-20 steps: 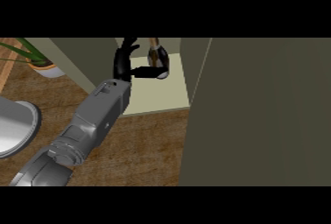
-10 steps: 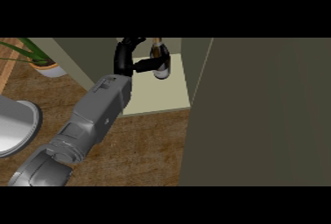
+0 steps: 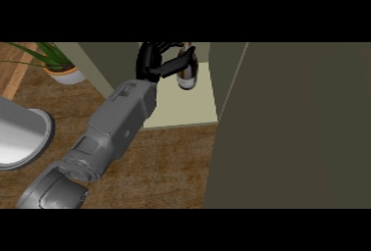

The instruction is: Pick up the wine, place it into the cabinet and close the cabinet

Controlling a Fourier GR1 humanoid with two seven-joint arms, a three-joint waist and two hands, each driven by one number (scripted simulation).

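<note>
Left hand is holding the wine inside the open cabinet
Fingers are clamping round the bottle, just left of the door; a pale label's showing, but the writing's unreadable.

Left arm comes in from low left corner, reaches up and away. Grey forearm straight. Black left robot hand at top, fingers curled round wine bottle, thumb pressed across bottle.
</note>
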